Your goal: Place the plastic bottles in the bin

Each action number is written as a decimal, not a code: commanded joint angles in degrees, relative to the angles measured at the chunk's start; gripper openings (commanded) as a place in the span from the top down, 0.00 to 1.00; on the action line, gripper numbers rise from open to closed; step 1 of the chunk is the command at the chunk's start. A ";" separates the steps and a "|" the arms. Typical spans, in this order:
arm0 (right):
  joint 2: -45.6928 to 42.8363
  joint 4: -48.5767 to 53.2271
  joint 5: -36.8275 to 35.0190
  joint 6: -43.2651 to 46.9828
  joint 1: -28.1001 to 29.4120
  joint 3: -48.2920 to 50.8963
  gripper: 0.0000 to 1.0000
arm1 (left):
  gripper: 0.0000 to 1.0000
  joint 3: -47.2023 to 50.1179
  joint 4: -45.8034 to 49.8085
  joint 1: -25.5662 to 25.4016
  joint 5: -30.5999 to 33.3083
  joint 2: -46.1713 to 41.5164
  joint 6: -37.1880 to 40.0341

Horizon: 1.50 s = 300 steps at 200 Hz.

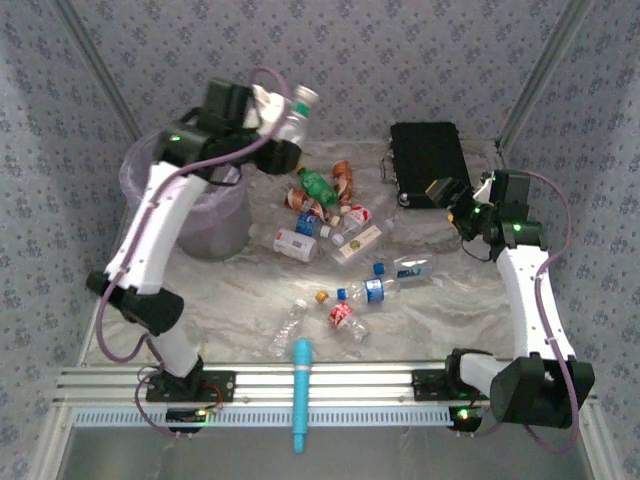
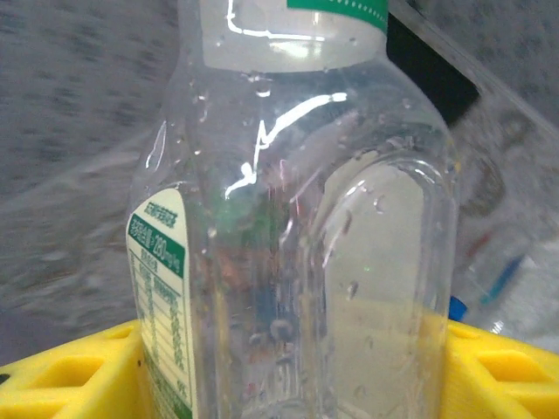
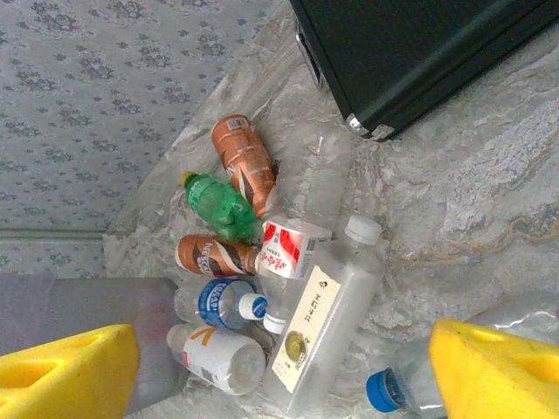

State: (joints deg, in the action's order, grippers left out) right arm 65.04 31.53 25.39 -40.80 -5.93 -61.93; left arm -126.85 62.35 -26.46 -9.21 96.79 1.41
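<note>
The left hand (image 1: pixel 283 120) grips a clear bottle (image 1: pixel 298 106) aloft, seemingly right of the bin (image 1: pixel 215 230). The right hand (image 1: pixel 462 212) hangs open near the black case (image 1: pixel 425 150); other bottles (image 1: pixel 318 184) litter the worktop (image 1: pixel 440 320).

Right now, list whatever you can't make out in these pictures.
Top view: the inside of the bin, crossed by the left arm; bottles in it cannot be told.
Left wrist view: the clear bottle has its cap cut off by the top edge.
Right wrist view: the blue-capped bottle is mostly behind a yellow finger.
Top view: bottle labels too small to read.
</note>
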 commanded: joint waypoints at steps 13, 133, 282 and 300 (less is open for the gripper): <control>0.53 0.99 0.55 2.56 -0.38 0.84 0.12 | 1.00 2.20 1.26 10.70 -1.99 -6.44 -2.02; 2.24 -1.02 -2.73 7.48 -0.65 4.16 0.12 | 1.00 7.85 13.22 26.11 6.90 -0.08 -3.69; 3.88 -2.35 -3.54 10.11 -2.14 7.75 0.13 | 0.82 18.96 11.61 22.97 11.79 8.69 -6.07; 3.75 -2.41 -3.37 10.21 -2.47 8.22 0.13 | 0.73 21.11 10.09 22.85 11.63 8.46 -6.33</control>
State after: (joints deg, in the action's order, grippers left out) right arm 68.69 29.50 22.28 -31.97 -7.81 -54.76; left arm -107.70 74.56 -3.44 2.44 105.78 -3.86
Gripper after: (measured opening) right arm 0.875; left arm 0.671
